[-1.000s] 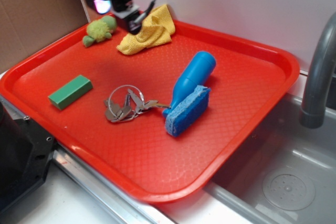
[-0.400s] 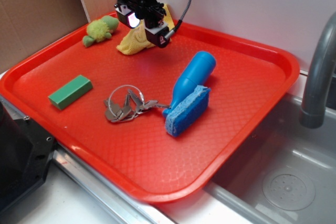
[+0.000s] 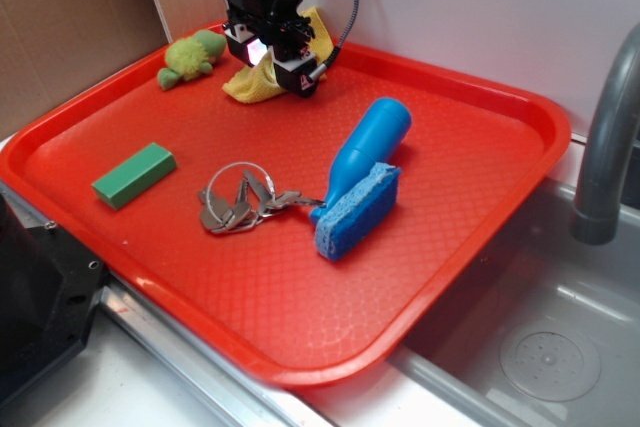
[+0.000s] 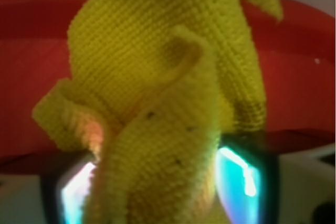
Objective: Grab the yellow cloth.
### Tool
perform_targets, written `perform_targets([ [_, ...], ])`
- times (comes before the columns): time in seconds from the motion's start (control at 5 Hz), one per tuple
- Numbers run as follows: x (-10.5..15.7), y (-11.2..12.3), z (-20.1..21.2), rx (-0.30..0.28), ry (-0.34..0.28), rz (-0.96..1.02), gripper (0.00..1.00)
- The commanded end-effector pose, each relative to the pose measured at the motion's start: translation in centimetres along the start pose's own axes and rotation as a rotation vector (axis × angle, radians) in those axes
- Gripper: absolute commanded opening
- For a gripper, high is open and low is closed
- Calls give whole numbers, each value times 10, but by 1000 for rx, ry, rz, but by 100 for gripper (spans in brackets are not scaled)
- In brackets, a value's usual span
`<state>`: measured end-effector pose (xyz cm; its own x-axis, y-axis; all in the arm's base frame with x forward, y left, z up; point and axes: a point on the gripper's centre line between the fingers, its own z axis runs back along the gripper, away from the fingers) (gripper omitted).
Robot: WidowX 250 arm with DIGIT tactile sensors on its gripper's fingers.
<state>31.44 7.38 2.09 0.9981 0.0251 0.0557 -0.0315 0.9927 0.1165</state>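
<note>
Fabric of the yellow cloth (image 4: 157, 108) fills the gap of the end effector (image 3: 268, 59), which pinches a fold directly beneath it at the tray's (image 3: 480, 97) far-left corner.

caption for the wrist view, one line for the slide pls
Wrist view: folded yellow cloth fills the frame, bunched between the claw fingers above the red tray.

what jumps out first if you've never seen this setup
The big red tray fills the view beside a grey sink. At its far edge the black pincer is down on the yellow cloth, whose folds bunch up between the fingers in the wrist view. Mid-tray, a blue bottle lies against a blue sponge.
</note>
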Motion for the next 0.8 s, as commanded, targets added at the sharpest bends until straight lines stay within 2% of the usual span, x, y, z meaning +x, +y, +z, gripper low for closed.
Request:
perform_targets([
  [0.0, -20, 31, 65, 15, -59, 105, 0],
  [0.2, -48, 23, 119, 29, -14, 136, 0],
  [0.4, -86, -1, 163, 66, -31, 209, 0],
  [0.6, -112, -27, 194, 116, -15, 343, 0],
])
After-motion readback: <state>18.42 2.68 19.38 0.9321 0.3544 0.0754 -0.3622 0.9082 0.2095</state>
